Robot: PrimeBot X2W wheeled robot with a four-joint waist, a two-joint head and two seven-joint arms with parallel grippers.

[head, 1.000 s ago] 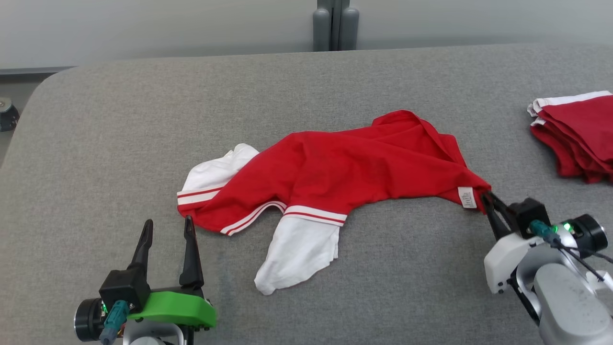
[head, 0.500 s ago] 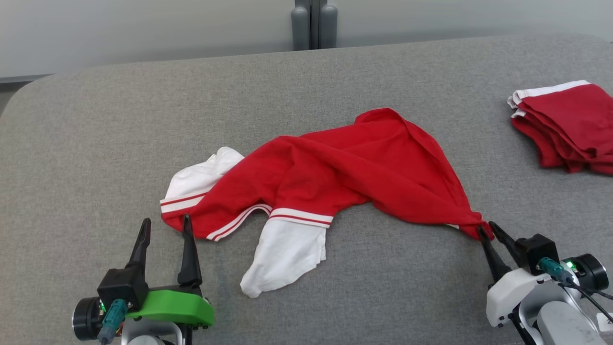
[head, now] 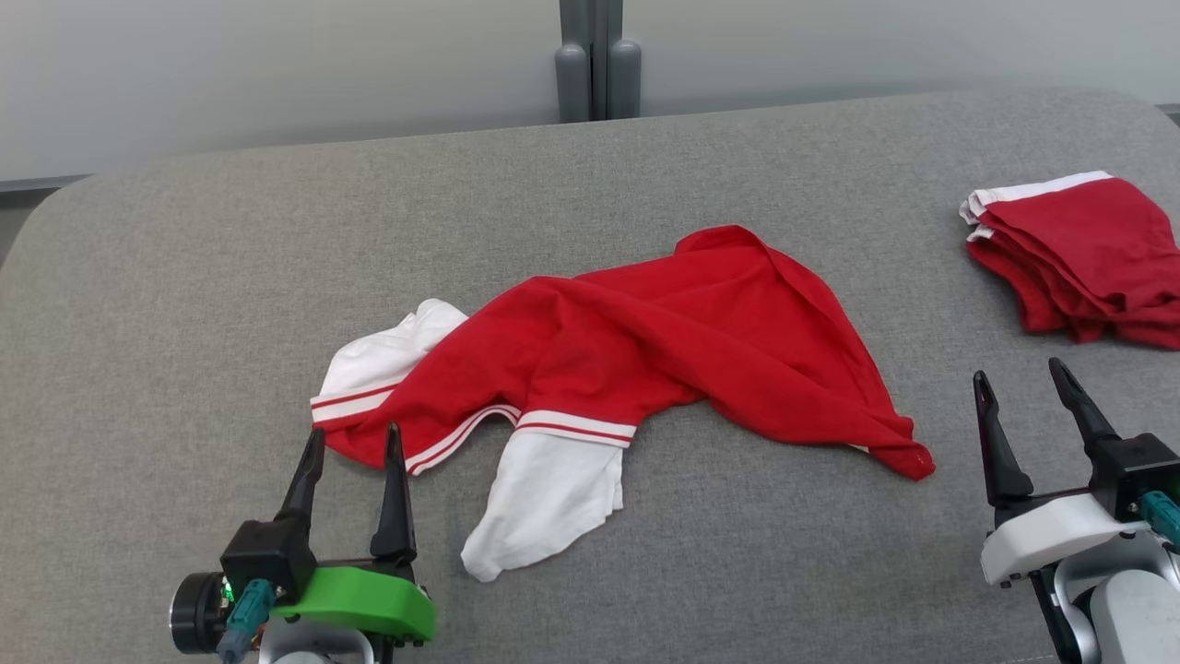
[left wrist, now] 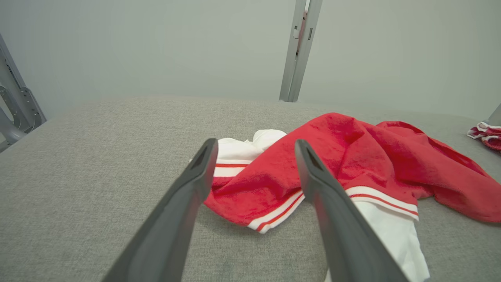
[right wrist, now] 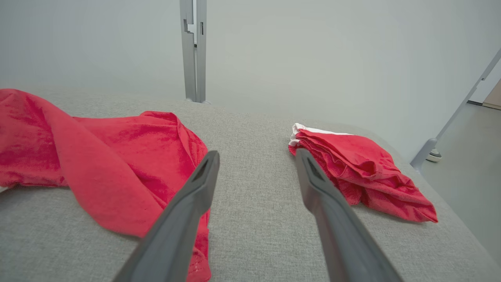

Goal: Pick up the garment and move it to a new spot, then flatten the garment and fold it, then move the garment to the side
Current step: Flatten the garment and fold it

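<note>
Now my left pincer [head: 355, 432] and right pincer [head: 1018, 369] are wide and empty. The crumpled red-and-white cloth shirt [head: 645, 350] lies in the middle of the grey padded table [head: 184, 277]; I should pinch two corners and pull gently.

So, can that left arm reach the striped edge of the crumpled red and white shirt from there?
Probably yes. The left gripper is open, and the striped edge of the crumpled red and white shirt lies just ahead of its fingertips, with nothing between them on the grey fabric table.
</note>
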